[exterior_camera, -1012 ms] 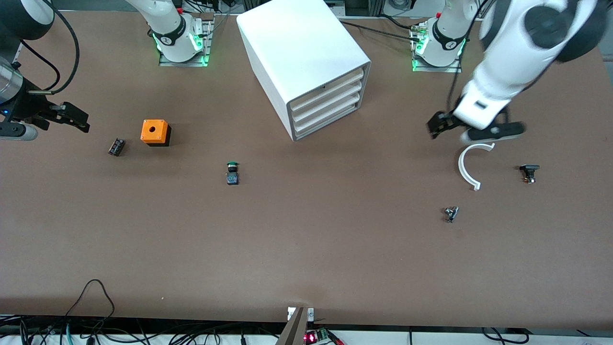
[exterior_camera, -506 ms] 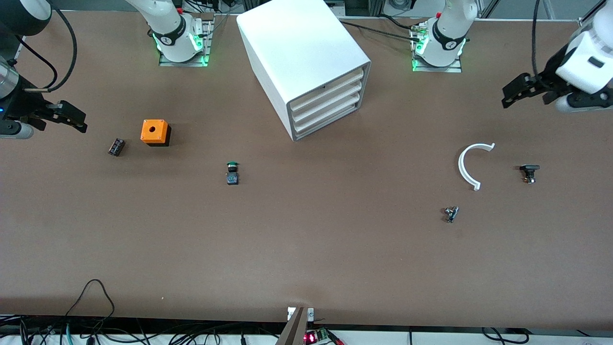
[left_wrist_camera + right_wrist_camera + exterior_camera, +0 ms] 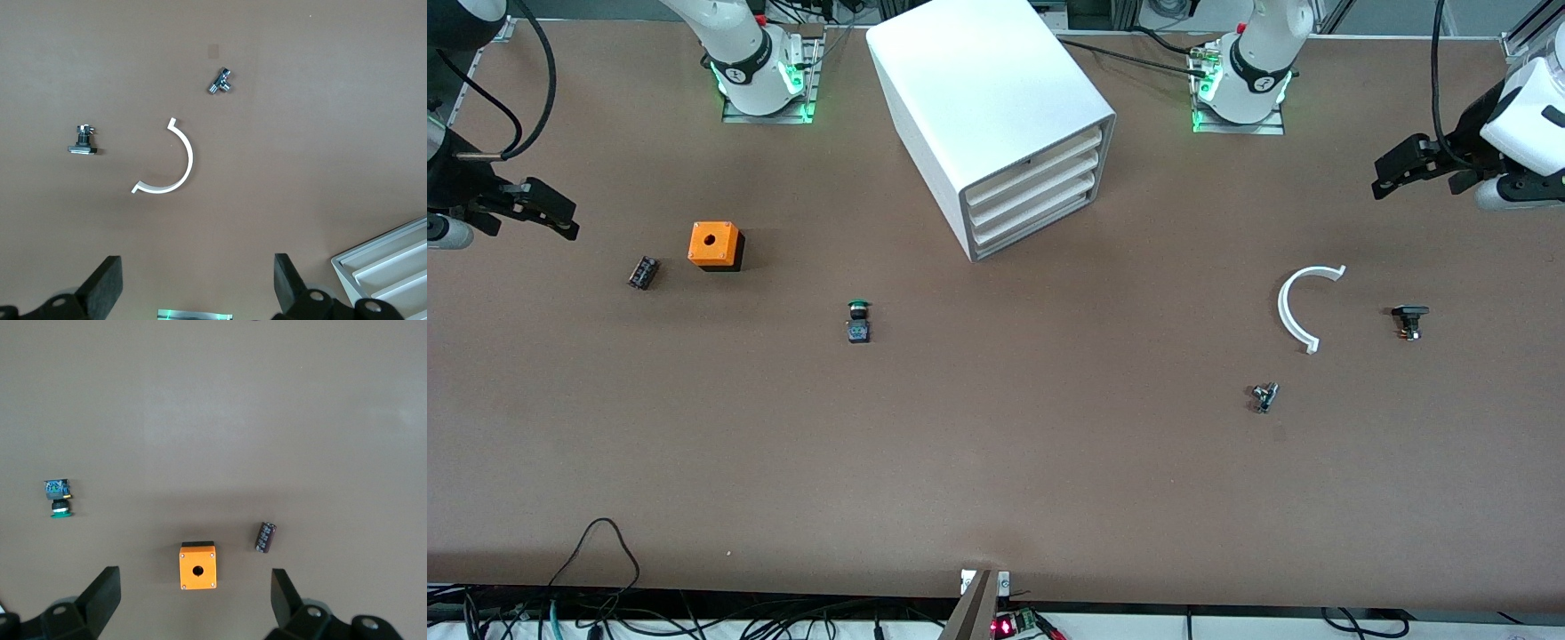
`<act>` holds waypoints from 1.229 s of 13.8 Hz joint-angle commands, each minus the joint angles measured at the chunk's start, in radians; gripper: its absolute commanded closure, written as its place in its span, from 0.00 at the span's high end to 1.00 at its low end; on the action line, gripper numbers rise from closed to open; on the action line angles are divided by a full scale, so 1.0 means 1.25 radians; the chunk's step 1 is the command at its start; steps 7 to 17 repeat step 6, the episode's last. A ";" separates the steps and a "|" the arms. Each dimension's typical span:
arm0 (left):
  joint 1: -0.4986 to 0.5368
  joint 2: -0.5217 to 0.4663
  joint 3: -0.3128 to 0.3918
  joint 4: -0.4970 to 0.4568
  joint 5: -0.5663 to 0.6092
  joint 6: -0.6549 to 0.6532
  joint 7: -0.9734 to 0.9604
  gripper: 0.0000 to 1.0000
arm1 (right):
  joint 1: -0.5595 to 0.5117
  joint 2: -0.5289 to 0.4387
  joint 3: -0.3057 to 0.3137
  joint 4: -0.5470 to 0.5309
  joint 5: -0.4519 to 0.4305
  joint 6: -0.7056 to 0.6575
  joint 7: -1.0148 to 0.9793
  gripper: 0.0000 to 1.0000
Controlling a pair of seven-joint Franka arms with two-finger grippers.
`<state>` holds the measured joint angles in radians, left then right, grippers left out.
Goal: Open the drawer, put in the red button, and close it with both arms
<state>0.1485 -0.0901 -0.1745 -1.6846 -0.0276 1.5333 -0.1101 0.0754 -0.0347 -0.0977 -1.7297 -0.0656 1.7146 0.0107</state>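
The white cabinet (image 3: 978,89) stands at the back middle of the table, and each drawer (image 3: 1036,191) in its stack of four is shut. No red button shows in any view. My left gripper (image 3: 1392,173) hangs open and empty over bare table at the left arm's end, away from the cabinet; its wrist view has the fingers (image 3: 100,287) wide apart and a cabinet corner (image 3: 390,267). My right gripper (image 3: 556,218) hangs open and empty at the right arm's end, above the table beside the orange box (image 3: 197,567).
Near the orange box (image 3: 715,244) lies a small dark cylinder (image 3: 643,272). A green-capped button (image 3: 859,322) lies nearer the front camera than the cabinet. A white arc (image 3: 1294,311), a black part (image 3: 1409,320) and a metal fitting (image 3: 1264,396) lie toward the left arm's end.
My left arm has swung off the spot above the white arc, out toward its end of the table. The right gripper has drifted slightly toward its table edge. Both stayed open.
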 commanded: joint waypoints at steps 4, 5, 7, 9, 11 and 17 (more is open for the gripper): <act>-0.007 0.027 0.000 0.052 0.001 -0.022 0.016 1.00 | -0.006 -0.002 0.001 0.015 0.012 -0.019 -0.059 1.00; -0.007 0.027 0.001 0.052 0.001 -0.022 0.016 1.00 | -0.006 -0.002 0.002 0.014 0.012 -0.019 -0.058 1.00; -0.006 0.027 0.003 0.052 0.001 -0.020 0.017 1.00 | -0.006 -0.002 0.001 0.015 0.012 -0.019 -0.056 1.00; -0.006 0.027 0.003 0.052 0.001 -0.020 0.017 1.00 | -0.006 -0.002 0.001 0.015 0.012 -0.019 -0.056 1.00; -0.006 0.027 0.003 0.052 0.001 -0.020 0.017 1.00 | -0.006 -0.002 0.001 0.015 0.012 -0.019 -0.056 1.00; -0.006 0.027 0.003 0.052 0.001 -0.020 0.017 1.00 | -0.006 -0.002 0.001 0.015 0.012 -0.019 -0.056 1.00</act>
